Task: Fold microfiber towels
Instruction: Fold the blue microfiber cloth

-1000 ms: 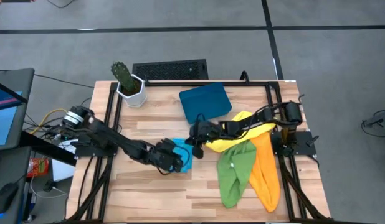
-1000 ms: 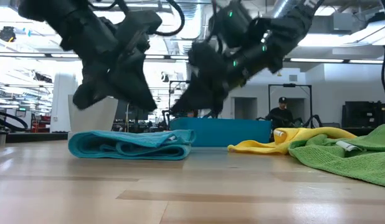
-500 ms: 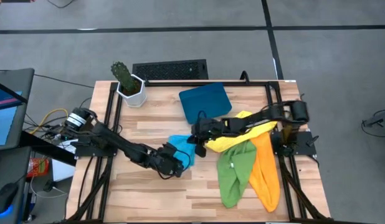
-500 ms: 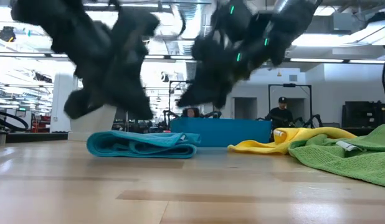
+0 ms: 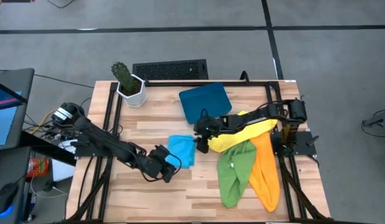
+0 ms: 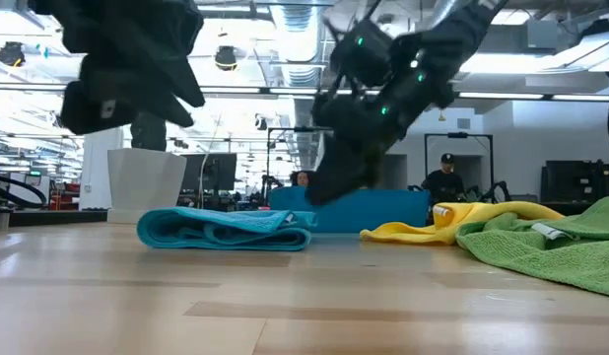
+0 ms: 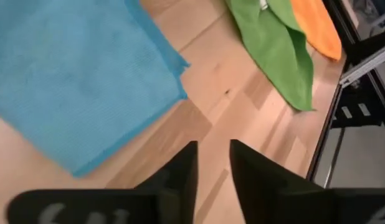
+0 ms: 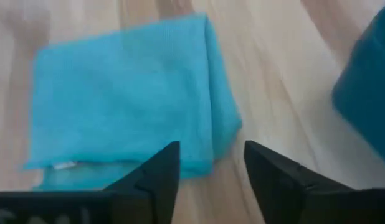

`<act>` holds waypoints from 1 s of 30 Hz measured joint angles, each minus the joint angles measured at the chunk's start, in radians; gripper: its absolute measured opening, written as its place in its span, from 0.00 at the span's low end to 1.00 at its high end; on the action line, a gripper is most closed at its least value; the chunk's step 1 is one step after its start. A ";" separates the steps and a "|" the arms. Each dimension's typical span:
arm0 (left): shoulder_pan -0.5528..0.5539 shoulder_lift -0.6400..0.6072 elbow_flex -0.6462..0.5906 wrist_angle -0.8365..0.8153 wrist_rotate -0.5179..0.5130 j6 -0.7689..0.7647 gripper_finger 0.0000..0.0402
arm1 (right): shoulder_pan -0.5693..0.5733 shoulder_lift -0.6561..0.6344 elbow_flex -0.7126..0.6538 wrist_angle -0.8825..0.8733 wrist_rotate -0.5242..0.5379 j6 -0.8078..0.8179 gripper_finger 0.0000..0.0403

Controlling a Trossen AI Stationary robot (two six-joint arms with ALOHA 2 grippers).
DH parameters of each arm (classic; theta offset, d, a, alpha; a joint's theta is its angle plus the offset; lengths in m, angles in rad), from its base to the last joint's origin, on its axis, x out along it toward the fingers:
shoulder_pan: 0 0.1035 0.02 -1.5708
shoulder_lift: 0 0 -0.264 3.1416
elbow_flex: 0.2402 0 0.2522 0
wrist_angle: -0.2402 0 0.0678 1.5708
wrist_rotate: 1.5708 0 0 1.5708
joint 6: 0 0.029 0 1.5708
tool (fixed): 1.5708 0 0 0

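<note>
The light blue towel point(image 5: 182, 151) lies folded flat in several layers mid-table; the low view shows it as a low stack point(image 6: 226, 229). My left gripper point(image 5: 164, 169) hovers open just off its near left corner, and in the left wrist view point(image 7: 212, 163) its fingers stand over bare wood. My right gripper point(image 5: 202, 138) hangs open above the towel's far right corner point(image 8: 208, 163). The yellow towel point(image 5: 242, 130), green towel point(image 5: 236, 171) and orange towel point(image 5: 266, 168) lie heaped at the right, overlapping.
A dark-blue tray point(image 5: 205, 101) lies behind the blue towel. A potted cactus point(image 5: 127, 84) stands at the far left corner, with a black grille point(image 5: 171, 70) beyond the far edge. Bare wood point(image 5: 180, 193) stretches along the near edge. A person point(image 6: 444, 177) sits in the room behind.
The blue towel has slid a little toward the right and now lies still. My left gripper has let go of it, risen and drawn back toward the near left. My right gripper has come off the towel's far right corner and shifted slightly right.
</note>
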 joint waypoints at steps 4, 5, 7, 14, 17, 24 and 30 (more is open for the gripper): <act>-0.020 -0.002 -0.002 -0.056 -0.012 -0.069 0.30 | -0.001 0.063 -0.006 0.012 -0.004 0.000 0.56; -0.025 -0.002 -0.002 -0.061 -0.017 -0.084 0.32 | -0.001 0.066 -0.005 0.018 -0.008 0.000 0.56; -0.034 -0.002 -0.001 -0.072 -0.024 -0.105 0.33 | -0.001 0.064 -0.001 0.032 -0.013 0.000 0.55; -0.049 -0.002 -0.001 -0.092 -0.043 -0.129 0.33 | 0.000 0.027 0.011 0.033 -0.029 -0.026 0.40; -0.050 -0.002 -0.001 -0.097 -0.044 -0.129 0.33 | -0.007 0.025 0.010 0.031 -0.029 -0.035 0.36; -0.050 -0.002 -0.001 -0.107 -0.043 -0.127 0.33 | -0.018 0.029 0.010 0.036 -0.029 -0.062 0.19; -0.050 -0.002 -0.001 -0.135 -0.041 -0.126 0.33 | -0.019 -0.006 0.030 0.045 -0.029 -0.094 0.04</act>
